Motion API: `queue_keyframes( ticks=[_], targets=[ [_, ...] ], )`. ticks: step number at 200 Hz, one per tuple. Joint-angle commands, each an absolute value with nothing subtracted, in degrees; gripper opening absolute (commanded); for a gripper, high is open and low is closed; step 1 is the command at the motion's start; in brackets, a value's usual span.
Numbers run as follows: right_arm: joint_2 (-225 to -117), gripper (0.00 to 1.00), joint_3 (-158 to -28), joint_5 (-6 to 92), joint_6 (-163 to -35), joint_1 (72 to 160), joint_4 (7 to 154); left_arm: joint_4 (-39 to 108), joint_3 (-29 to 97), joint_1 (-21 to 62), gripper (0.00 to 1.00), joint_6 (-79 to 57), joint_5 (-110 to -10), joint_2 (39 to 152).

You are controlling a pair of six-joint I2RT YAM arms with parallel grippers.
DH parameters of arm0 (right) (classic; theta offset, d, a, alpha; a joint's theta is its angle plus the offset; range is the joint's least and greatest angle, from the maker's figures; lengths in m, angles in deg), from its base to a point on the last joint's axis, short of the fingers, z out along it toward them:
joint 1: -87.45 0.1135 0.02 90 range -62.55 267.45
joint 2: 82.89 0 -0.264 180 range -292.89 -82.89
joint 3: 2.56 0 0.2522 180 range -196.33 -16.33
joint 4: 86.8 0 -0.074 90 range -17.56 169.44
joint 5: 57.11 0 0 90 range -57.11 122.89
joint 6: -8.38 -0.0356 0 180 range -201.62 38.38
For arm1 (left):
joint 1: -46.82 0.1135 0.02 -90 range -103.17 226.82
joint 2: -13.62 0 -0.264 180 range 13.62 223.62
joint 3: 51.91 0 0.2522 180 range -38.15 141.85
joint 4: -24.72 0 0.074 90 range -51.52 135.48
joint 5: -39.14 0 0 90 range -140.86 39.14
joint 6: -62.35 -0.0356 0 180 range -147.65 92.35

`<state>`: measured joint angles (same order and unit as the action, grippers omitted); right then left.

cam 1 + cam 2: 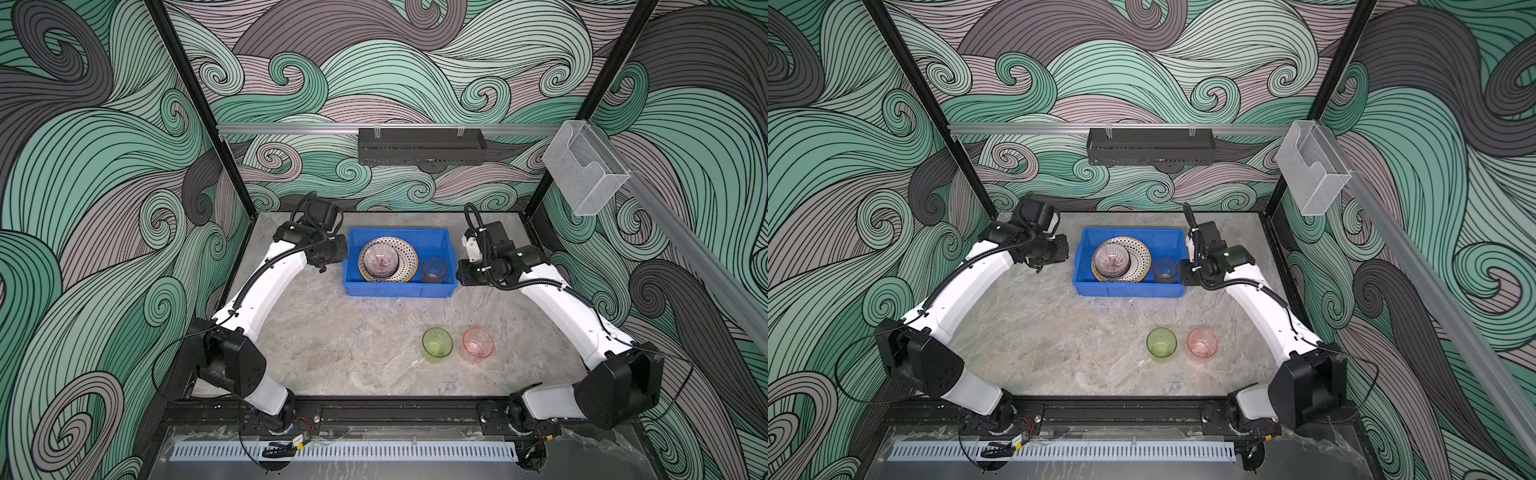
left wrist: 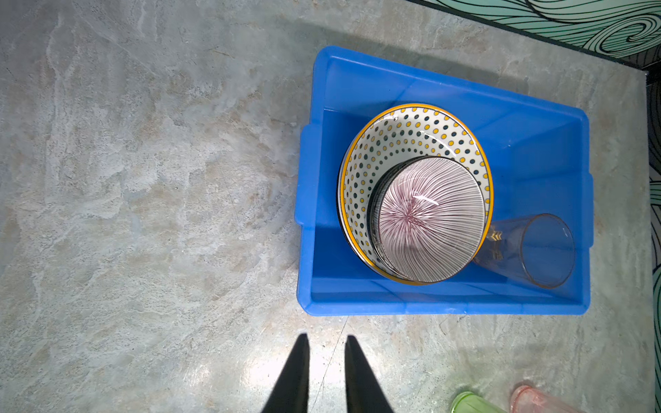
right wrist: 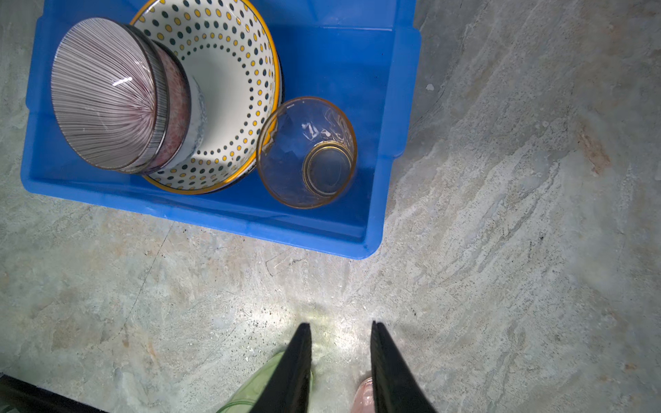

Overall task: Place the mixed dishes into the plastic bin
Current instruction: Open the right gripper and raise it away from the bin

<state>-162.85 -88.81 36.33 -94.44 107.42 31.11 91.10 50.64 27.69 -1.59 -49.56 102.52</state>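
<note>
The blue plastic bin stands at the back middle of the table in both top views. Inside it lies a dotted plate with a striped bowl tilted on other nested bowls. Beside them an orange-rimmed translucent cup stands upright. A green cup and a pink cup stand on the table in front, to the right. My left gripper hovers over bare table just outside the bin's left end, open and empty. My right gripper hangs by the bin's right end, open and empty.
A long black perforated tray hangs on the back wall rail and a clear holder on the right rail. Black frame posts stand at the table's back corners. A grey slotted strip runs along the front edge.
</note>
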Motion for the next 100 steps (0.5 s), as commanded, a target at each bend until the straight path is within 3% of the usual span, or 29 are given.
queue_keyframes(
  ticks=[1,100],
  targets=[
    [-160.54,0.31,-87.25,36.01,-95.75,107.2,27.94,90.51,50.44,28.1,0.22,-2.6,-49.98,101.95],
    [-151.77,0.33,-81.15,34.2,-99.49,107.23,18.68,90.69,51.85,28.12,0.22,-3.13,-51.86,103.62]
  ],
)
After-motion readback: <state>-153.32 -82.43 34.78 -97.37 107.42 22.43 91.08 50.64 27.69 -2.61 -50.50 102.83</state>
